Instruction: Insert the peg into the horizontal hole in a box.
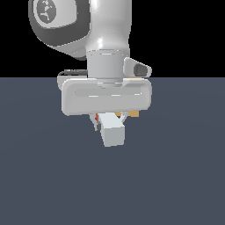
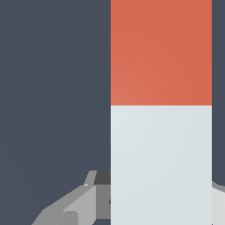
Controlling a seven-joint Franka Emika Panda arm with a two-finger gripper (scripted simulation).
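Your arm is filling the upper exterior view, hanging over the dark floor. The gripper is clamping the peg, grey end pointing at the camera. A tan sliver behind: box, probably; can't confirm.

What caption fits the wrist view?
Close-up of the peg, red-orange end leading, held in the gripper.

Exterior view faces the arm closely; wrist view crowds the peg.
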